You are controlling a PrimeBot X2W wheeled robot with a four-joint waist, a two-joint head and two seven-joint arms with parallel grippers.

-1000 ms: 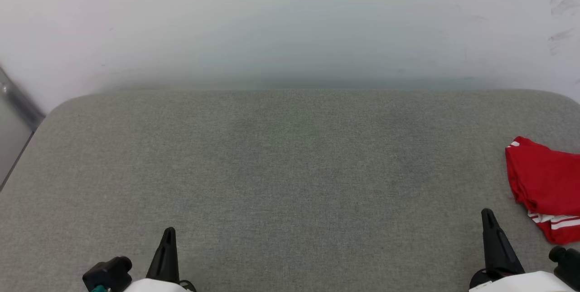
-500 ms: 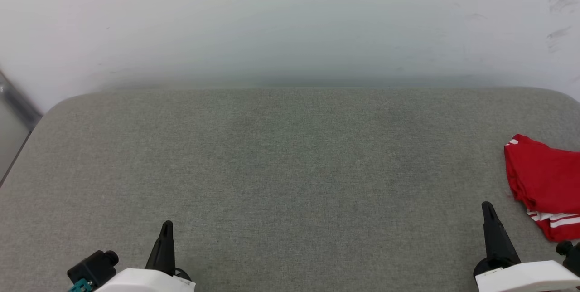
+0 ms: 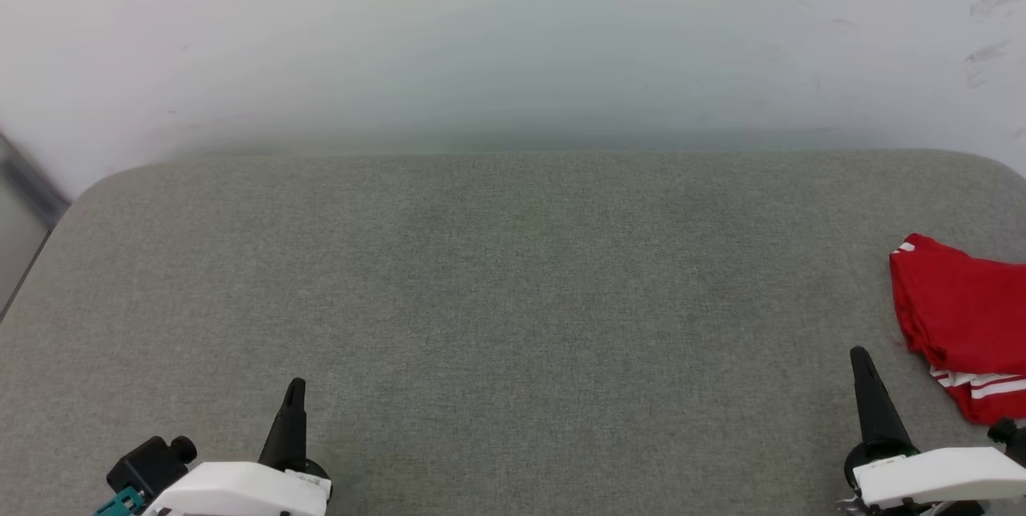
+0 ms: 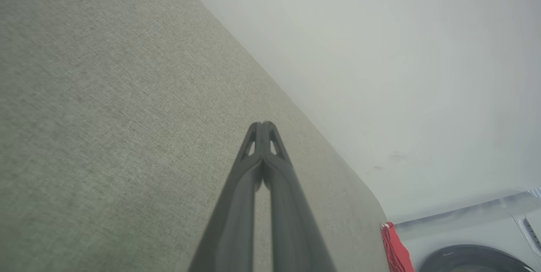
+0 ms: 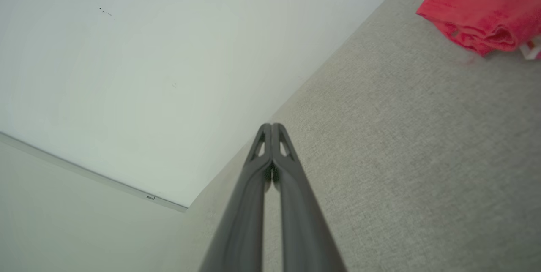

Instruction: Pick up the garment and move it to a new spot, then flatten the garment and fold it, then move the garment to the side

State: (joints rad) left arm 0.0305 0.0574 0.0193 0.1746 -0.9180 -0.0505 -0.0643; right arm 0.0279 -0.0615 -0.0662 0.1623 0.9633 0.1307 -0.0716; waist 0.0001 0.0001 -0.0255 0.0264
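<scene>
Head view puts the garment (image 3: 958,316) folded at the right edge of the counter (image 3: 513,300), just right of and a little beyond our right hand (image 3: 860,357), its longer side running near-to-far along that edge. Our right hand and left hand (image 3: 295,388) both have fingers pressed together, holding nothing. We judge the right arm by far the nearer.

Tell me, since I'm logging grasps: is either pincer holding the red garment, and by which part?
Nothing is held. The left pincer and right pincer are shut and empty; the garment lies apart on the grey surface.
</scene>
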